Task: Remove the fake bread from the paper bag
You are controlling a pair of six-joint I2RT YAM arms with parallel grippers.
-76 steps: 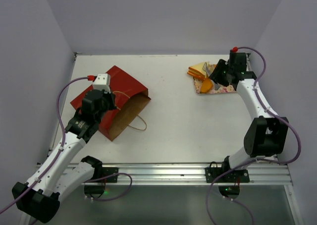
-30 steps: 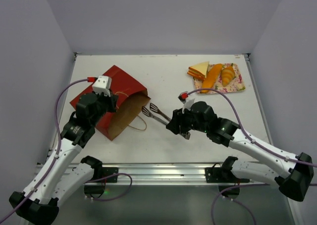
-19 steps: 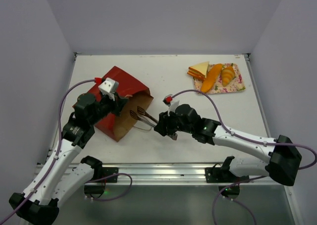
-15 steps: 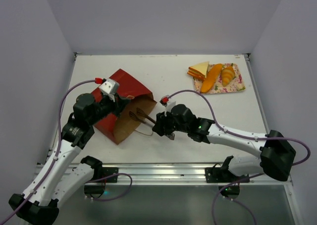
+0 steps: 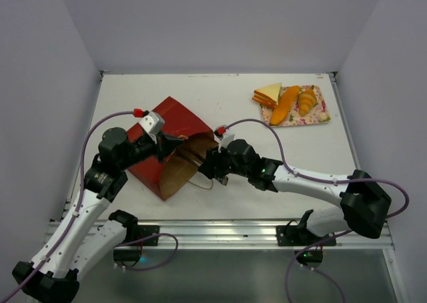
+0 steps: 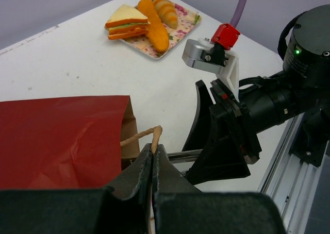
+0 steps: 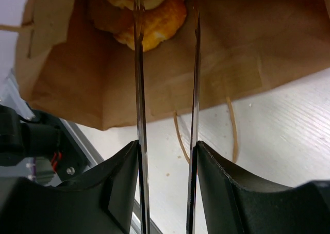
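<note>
The red paper bag (image 5: 172, 118) lies at the left with its brown mouth facing right. My left gripper (image 5: 175, 141) is shut on the bag's upper tan handle (image 6: 150, 134) and holds the mouth lifted open. My right gripper (image 5: 211, 164), part open, holds metal tongs (image 7: 138, 89), whose two arms stand apart and reach into the bag's mouth (image 7: 247, 53). A golden fake bread (image 7: 148, 13) sits deep inside the bag, between the tong tips. In the top view the bread is hidden by the bag.
The flowered tray (image 5: 321, 117) at the back right holds a sandwich (image 5: 268, 93), a long loaf (image 5: 285, 105) and a croissant (image 5: 307, 101). The bag's lower handle (image 7: 230, 124) lies loose on the table. The rail runs along the near edge.
My right arm has swung from the tray over to the bag with the tongs and pushed them into its mouth. My left gripper has lifted the handle, opening the bag wider.
</note>
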